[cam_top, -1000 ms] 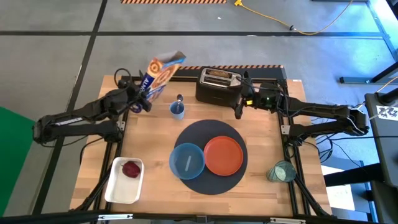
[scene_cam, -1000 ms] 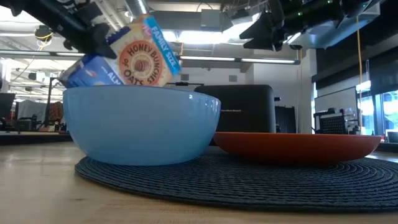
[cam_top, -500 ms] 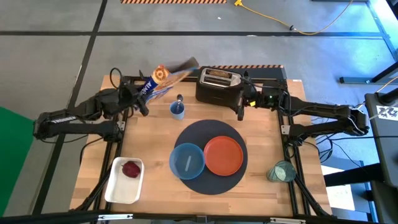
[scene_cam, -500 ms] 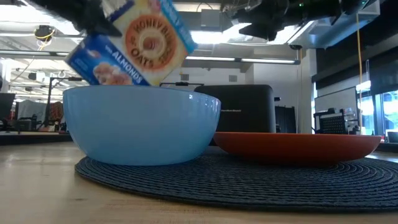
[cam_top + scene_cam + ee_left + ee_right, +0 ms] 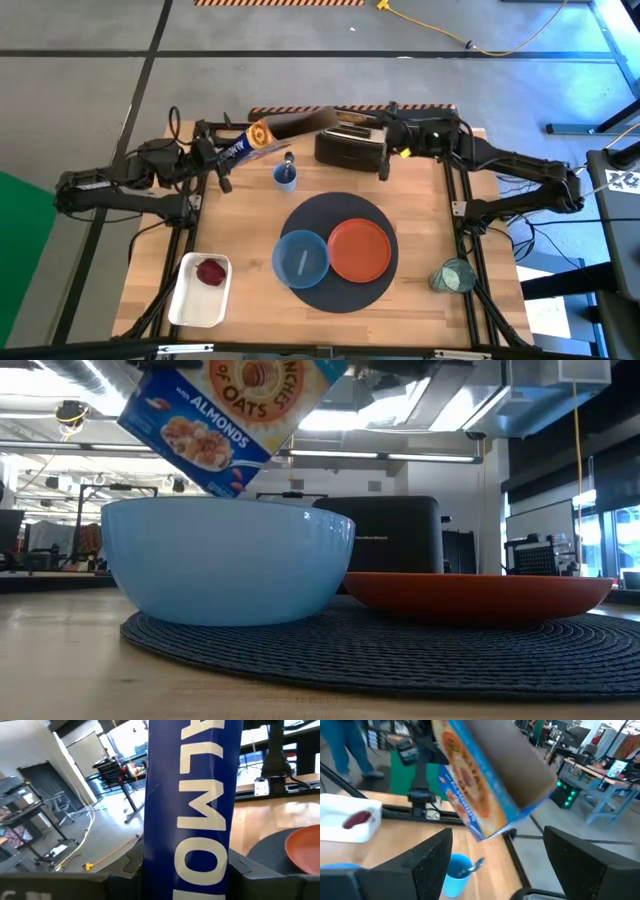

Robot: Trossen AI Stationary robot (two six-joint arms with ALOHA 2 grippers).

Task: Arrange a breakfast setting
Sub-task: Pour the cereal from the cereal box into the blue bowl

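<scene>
My left gripper (image 5: 222, 158) is shut on a blue and yellow cereal box (image 5: 275, 130), held in the air over the table's far left part. Its top end (image 5: 530, 775) points at my right gripper (image 5: 388, 140), which hovers open above the black toaster (image 5: 350, 145), fingers short of the box. The blue bowl (image 5: 301, 258) and orange plate (image 5: 360, 250) rest on the dark round placemat (image 5: 335, 215). A metal spoon stands in a small blue cup (image 5: 286, 177). The red fruit (image 5: 210, 272) lies in the white tray. The teal glass (image 5: 452, 276) stands near the right edge. My left gripper pinches the cereal box near its bottom end between its two fingers, one on each broad face, with the narrow blue side (image 5: 200, 865) facing back at the wrist. The fingers reach in roughly level from the table's left. The box is lifted clear and tilted, top end toward the toaster.
The white tray (image 5: 185, 300) sits at the near left corner. A toast slice (image 5: 350, 118) shows in the toaster's slot. Bare wood lies between the cup and the placemat and along the near edge. People stand in the room beyond the table.
My left gripper has risen and rolled, tipping the cereal box further over, its top end swung toward the toaster. In the low view the box has climbed higher above the bowl. My right gripper has risen above the toaster, staying open.
</scene>
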